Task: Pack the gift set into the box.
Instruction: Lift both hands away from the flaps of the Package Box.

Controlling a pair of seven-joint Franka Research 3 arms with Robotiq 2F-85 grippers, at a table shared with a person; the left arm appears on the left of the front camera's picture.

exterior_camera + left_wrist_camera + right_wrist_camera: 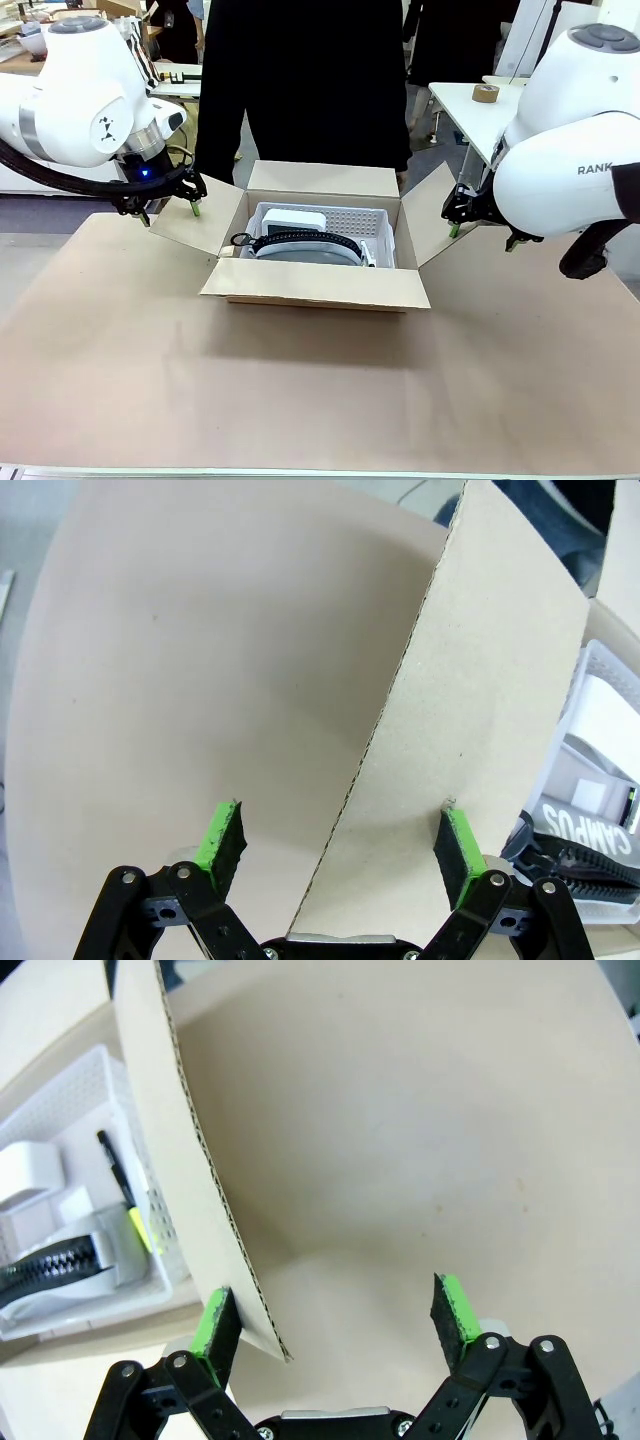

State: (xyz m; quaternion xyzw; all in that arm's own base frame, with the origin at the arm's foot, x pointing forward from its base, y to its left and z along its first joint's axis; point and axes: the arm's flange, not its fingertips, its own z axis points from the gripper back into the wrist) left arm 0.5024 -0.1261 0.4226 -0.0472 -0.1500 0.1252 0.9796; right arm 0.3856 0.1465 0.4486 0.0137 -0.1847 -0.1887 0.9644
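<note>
The box (315, 283) stands open in the middle of the table, all four flaps spread out. Inside lies the gift set (305, 245): a white perforated tray holding a light-grey rounded item with a dark zipper band, also seen in the wrist views (590, 810) (70, 1220). My left gripper (170, 211) is open and straddles the edge of the left flap (480, 710), which runs between its green pads (222, 840). My right gripper (481, 236) is open at the right flap (190, 1160), whose corner sits just inside one pad (215, 1325).
A person in dark clothing (300, 80) stands right behind the box at the far edge. The brown table top (300, 400) stretches wide in front of the box. A tape roll (486, 93) lies on a white table at the back right.
</note>
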